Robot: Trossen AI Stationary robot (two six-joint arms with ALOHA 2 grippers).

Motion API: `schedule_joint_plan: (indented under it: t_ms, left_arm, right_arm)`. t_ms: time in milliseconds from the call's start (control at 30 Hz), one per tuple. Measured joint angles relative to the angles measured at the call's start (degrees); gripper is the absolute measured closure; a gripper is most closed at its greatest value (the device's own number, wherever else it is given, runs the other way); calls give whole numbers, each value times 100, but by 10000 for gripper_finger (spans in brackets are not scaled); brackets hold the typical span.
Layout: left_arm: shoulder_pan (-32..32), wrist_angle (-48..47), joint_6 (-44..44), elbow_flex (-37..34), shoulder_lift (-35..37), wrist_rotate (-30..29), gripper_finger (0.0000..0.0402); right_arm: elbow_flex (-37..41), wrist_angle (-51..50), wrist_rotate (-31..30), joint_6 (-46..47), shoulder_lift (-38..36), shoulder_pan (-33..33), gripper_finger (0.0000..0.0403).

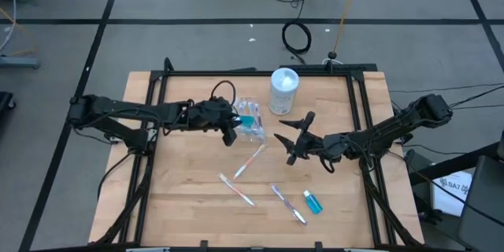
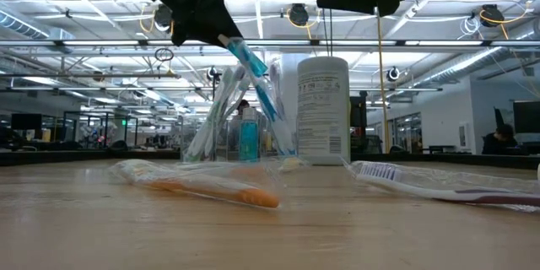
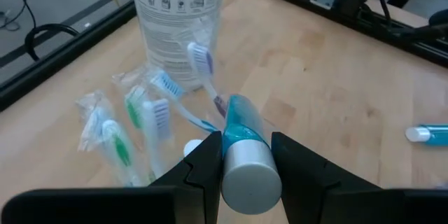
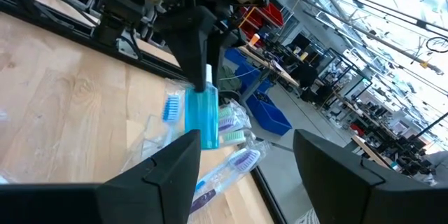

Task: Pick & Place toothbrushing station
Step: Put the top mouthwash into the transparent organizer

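The small clear cup (image 1: 253, 120) stands on the table by the white canister (image 1: 283, 90), with several toothbrushes (image 3: 157, 108) and a blue tube (image 2: 248, 137) upright in it. My left gripper (image 1: 233, 126) is just left of the cup and above it, shut on another blue tube (image 3: 241, 122). My right gripper (image 1: 293, 138) is open and empty, to the right of the cup and off the table. Three wrapped toothbrushes (image 1: 250, 160) (image 1: 236, 190) (image 1: 288, 204) and a third blue tube (image 1: 313, 201) lie flat on the table nearer the front. My left gripper pinches the blue tube at its capped end (image 3: 246, 171) between its two fingers (image 3: 207, 162), which slant down from the table's left. The tube is clear of the table and tilts down toward the cup. Its free end (image 2: 257, 66) is among the toothbrush heads.
The tall white canister (image 2: 323, 110) stands right behind the cup. An orange toothbrush in its wrapper (image 2: 202, 184) and another wrapped toothbrush (image 2: 439, 182) lie in the near middle. A black frame (image 1: 358, 110) runs along the table's sides and back.
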State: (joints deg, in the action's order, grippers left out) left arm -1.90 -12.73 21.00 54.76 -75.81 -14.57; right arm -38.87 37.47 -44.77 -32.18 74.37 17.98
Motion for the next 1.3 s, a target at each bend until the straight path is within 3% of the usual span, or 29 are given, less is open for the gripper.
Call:
schedule_joint_plan:
  t_ms: [267, 500, 667, 733, 900, 1133, 1300]
  left_arm:
    - [-50, 76, -326, -2, -2, -239, 289]
    - [-263, -750, -80, -2, 7, -217, 289]
    - [-271, -820, -36, -2, 7, -377, 289]
    - [-271, -804, -108, -2, 7, -398, 289]
    - [-271, -845, -147, -2, 12, -398, 289]
    - [-270, -1099, -160, -15, 346, -312, 289]
    - [-297, -1357, -156, -16, 591, -457, 289]
  right_arm:
    - [0, -1, 4, 133, 0, 0, 179]
    - [0, -4, 4, 150, 0, 0, 179]
    - [0, -2, 22, 169, 0, 0, 179]
    - [0, 0, 329, 351, 0, -46, 179]
    - [-4, 185, 1810, 1025, 119, -439, 179]
    - [-39, 671, 2565, 1764, 906, -1109, 179]
    - [-526, 732, 3151, 2120, 1625, -1396, 179]
